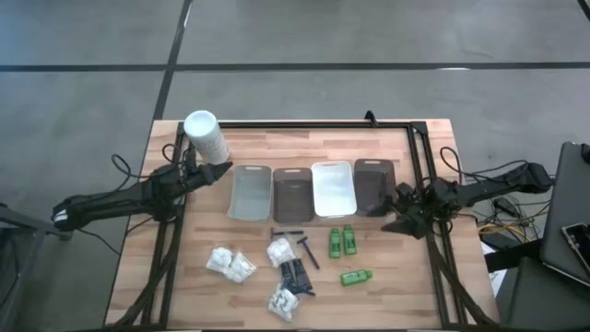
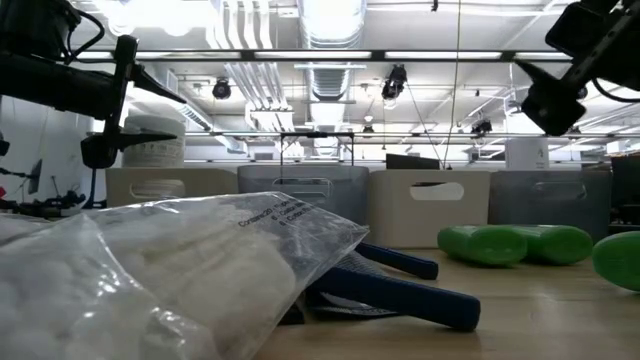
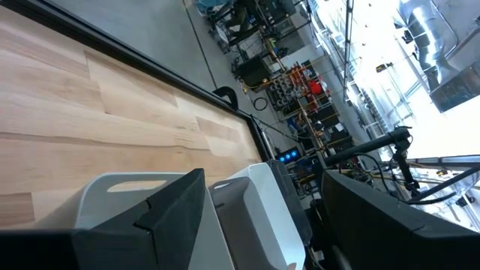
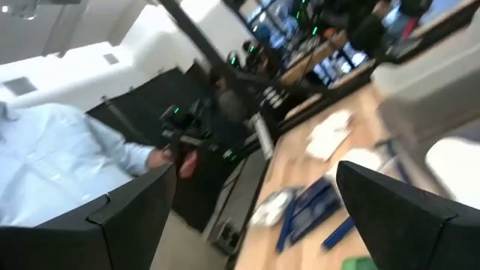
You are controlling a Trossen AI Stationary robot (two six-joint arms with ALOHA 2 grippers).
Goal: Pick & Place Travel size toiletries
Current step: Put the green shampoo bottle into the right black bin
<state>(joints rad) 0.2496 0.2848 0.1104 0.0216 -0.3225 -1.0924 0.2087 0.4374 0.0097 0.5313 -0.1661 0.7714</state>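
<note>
My left gripper (image 1: 224,171) hangs at the left end of the tray row, just beside the grey tray (image 1: 250,192) and near the tall white container (image 1: 206,135). Its fingers are partly open with nothing between them. If I swing carelessly from here, I judge I could knock that container over, since it stands so close to my wrist.

Next along the row come the brown tray (image 1: 292,195), the white tray (image 1: 333,187) and the dark tray (image 1: 374,186). All four look empty, so nothing has been placed yet.

The toiletries lie in front of the trays, toward the near edge. From the left: white packets (image 1: 230,264), more packets (image 1: 284,301) with a black sachet (image 1: 296,274) touching them, blue razors (image 1: 307,251), then two green bottles (image 1: 342,241) side by side and a third bottle (image 1: 355,277) lying apart.

The crowded middle is the risk. Packets, sachet and razors overlap, so a pinch there might lift two things or drag a neighbour. The bottles are flattened ovals and unlikely to roll away under a skewed grip.

My right gripper (image 1: 396,224) waits at the right end, just beside the dark tray, fingers spread and empty. A person (image 4: 52,161) in a light shirt shows beyond the table in its wrist view.
</note>
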